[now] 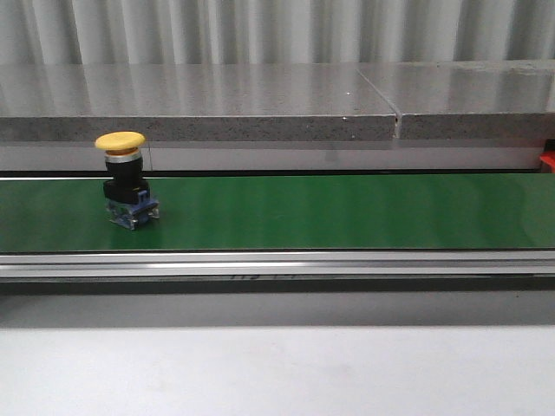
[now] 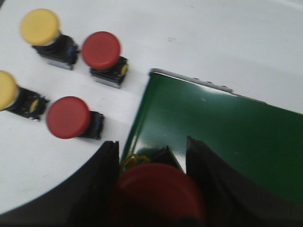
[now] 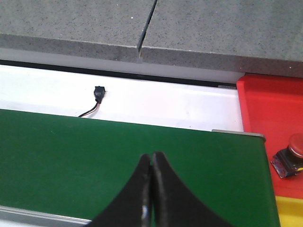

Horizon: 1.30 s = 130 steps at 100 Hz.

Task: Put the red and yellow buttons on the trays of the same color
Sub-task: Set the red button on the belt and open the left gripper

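Observation:
A yellow button (image 1: 121, 178) stands upright on the left part of the green belt (image 1: 347, 212) in the front view; neither gripper shows there. In the left wrist view, my left gripper (image 2: 151, 144) is shut on a red button (image 2: 158, 191), held over the end of the belt (image 2: 222, 132). Two more red buttons (image 2: 101, 51) (image 2: 68, 117) and two yellow buttons (image 2: 40, 27) (image 2: 7, 90) lie on the white surface beside it. My right gripper (image 3: 152, 155) is shut and empty over the belt. The red tray (image 3: 265, 104) holds one red button (image 3: 291, 153); a corner of the yellow tray (image 3: 289, 213) shows.
A grey stone ledge (image 1: 260, 104) runs behind the belt. The belt has a metal rail (image 1: 277, 263) along its front. A small black connector with a wire (image 3: 97, 94) lies on the white strip behind the belt.

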{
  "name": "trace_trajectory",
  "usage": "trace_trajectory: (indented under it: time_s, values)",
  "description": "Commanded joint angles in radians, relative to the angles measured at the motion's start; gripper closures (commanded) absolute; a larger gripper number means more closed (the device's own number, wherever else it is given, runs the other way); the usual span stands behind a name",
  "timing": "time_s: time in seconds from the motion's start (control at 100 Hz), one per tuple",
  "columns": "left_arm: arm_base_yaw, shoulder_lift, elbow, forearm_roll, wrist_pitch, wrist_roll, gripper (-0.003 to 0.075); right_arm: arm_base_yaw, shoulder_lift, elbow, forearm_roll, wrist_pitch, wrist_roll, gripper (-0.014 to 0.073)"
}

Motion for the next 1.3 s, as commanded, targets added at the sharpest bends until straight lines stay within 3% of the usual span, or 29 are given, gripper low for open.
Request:
trace_trajectory:
  time_s: [0.0, 0.35, 0.43, 0.52, 0.67, 0.76, 1.05, 1.29]
  values:
    - [-0.046, -0.008, -0.026, 0.038, -0.032, 0.002, 0.0741, 0.002, -0.006, -0.026, -0.005, -0.067, -0.008, 0.0662]
    - [-0.058, 0.108, -0.026, 0.015, -0.017, 0.002, 0.0738, 0.002, -0.006, -0.026, -0.005, -0.067, -0.008, 0.0662]
    - [-0.058, 0.109, -0.026, 0.014, -0.012, 0.002, 0.0702, 0.002, -0.006, -0.026, -0.005, -0.067, -0.008, 0.0662]
    - [-0.058, 0.106, -0.026, 0.014, -0.010, 0.002, 0.0562, 0.002, -0.006, -0.026, -0.005, -0.067, -0.008, 0.0662]
    - [-0.058, 0.091, -0.026, 0.014, -0.001, 0.004, 0.0146, 0.002, -0.006, -0.026, -0.005, -0.067, -0.008, 0.0662]
    - [-0.059, 0.075, -0.026, 0.014, -0.001, 0.021, 0.0008, 0.002, -0.006, -0.026, -0.005, -0.067, -0.008, 0.0662]
    - [-0.126, -0.058, -0.026, 0.013, -0.042, 0.053, 0.0095, 0.002, -0.006, -0.026, -0.005, -0.067, -0.008, 0.0662]
    - [-0.202, -0.224, -0.012, 0.056, -0.039, 0.053, 0.0104, 0.002, -0.006, -0.026, -0.005, -0.067, -0.008, 0.0662]
